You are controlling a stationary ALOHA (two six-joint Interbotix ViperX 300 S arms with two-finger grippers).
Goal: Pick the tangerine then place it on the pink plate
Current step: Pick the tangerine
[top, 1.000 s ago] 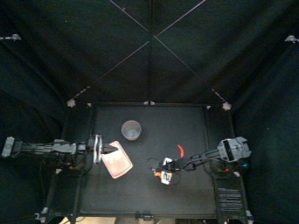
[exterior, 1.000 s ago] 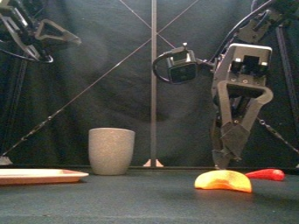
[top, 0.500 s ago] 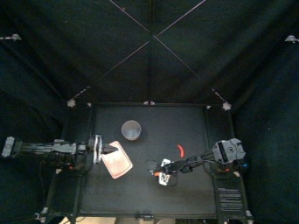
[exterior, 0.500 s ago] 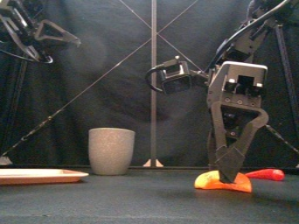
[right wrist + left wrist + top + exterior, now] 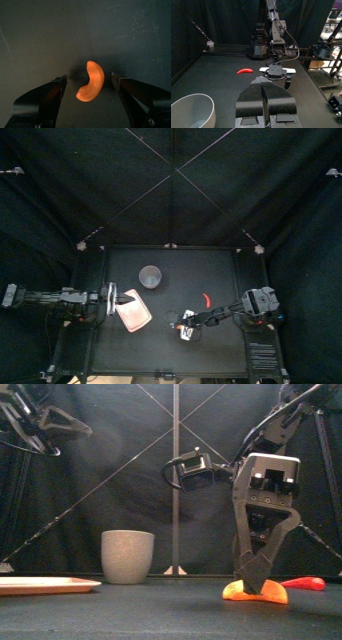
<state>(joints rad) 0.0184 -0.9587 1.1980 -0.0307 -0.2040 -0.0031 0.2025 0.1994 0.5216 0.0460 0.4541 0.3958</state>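
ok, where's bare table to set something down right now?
Free: the front strip of the table, ahead of the pink plate and tangerine; also the back right corner behind the red chili. Crowded: the open right gripper straddles the tangerine; grey cup and resting left gripper sit close by the plate.

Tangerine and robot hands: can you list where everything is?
tangerine: orange segment lying on the table, right front
right hand: open, down at the table, one jaw each side of the tangerine, not squeezing it
left hand: shut, resting at the table's left
pink plate: left front, tangerine not on it
grey cup: standing behind the plate
red chilli: behind the tangerine, a little right
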